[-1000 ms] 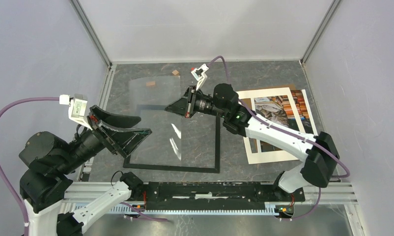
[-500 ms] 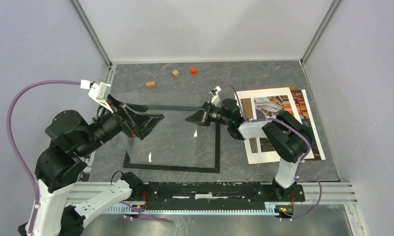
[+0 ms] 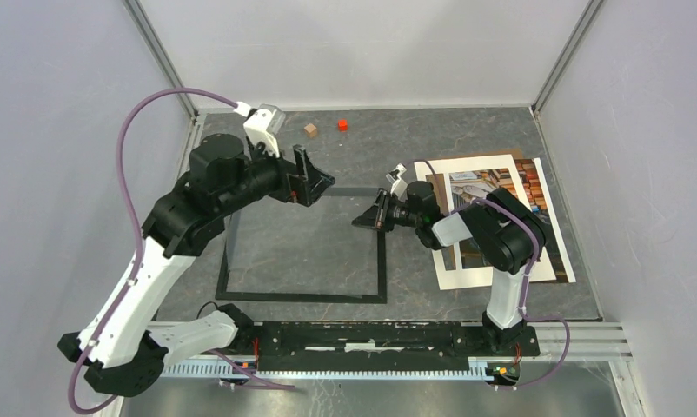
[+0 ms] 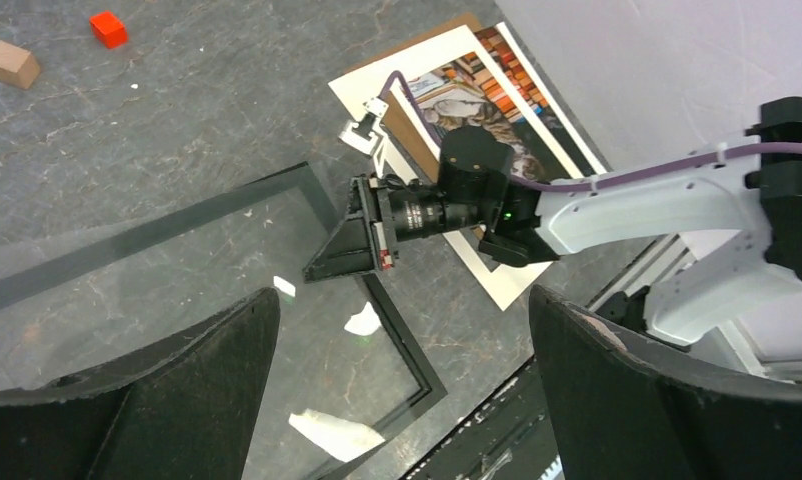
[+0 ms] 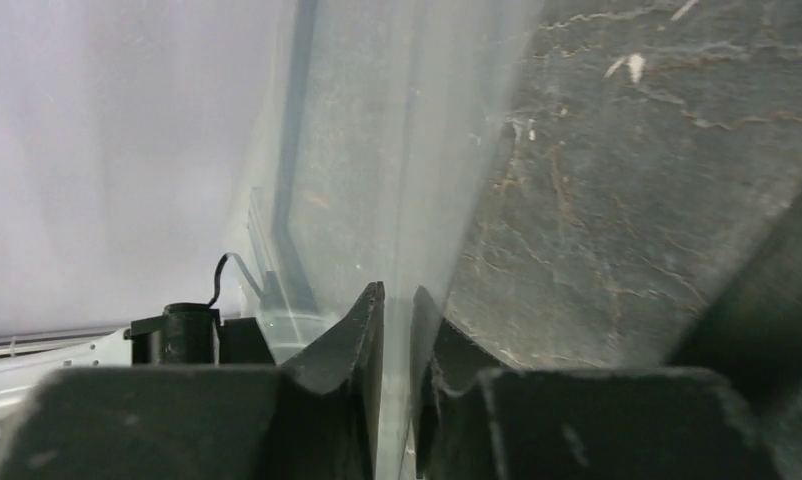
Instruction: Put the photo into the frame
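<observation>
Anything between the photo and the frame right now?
Yes. A clear pane covers the frame opening, with its right edge between the fingers of the right end effector. The right arm also lies across the photo, which sits to the right of the frame.

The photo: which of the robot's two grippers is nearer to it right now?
Right. The right gripper is at the right edge of the frame, toward the photo; the left gripper is over its far edge, farther away.
</observation>
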Controlling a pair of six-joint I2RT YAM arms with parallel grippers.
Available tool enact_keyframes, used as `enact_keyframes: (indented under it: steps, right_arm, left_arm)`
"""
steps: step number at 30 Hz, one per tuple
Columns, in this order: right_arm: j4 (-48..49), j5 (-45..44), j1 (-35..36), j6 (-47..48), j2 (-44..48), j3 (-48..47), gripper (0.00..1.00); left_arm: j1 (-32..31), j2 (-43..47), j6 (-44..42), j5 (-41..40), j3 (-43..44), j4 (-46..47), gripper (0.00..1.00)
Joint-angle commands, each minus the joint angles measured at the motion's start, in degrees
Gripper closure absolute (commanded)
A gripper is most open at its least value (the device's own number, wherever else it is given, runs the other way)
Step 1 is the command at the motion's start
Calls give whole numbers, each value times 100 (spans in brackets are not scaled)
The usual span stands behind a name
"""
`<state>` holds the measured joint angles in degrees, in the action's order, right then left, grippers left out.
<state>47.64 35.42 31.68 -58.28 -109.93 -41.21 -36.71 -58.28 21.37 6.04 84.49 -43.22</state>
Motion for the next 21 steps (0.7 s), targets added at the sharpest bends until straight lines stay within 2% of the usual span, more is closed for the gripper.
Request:
enact_keyframes:
  steps: [1,5,12,18,19,21]
  right_arm:
    - [602,205,-57,586,70,155,76]
    - [1252,199,-134,431,-78,188,64]
    - [2950,-41,-137,-407,-424,648,62]
    - [2384,-685,-66,-31,-212,1041,61]
    - [2318,-729,-66,-2,-221,1029,63]
    - [2170,-771,-66,94,-225,981,74]
  left_arm:
    - [12,-37,-608,-92,-225,627,0]
    - [15,10,-767,-276,-661,956,0]
    - [15,31,-1014,-390,-996,1336,0]
    - [14,125,-896,-588,-1256,1296,0]
    - [10,153,-857,-583,-1314,1261,0]
    - [10,216,-742,-835,-1426,1136,0]
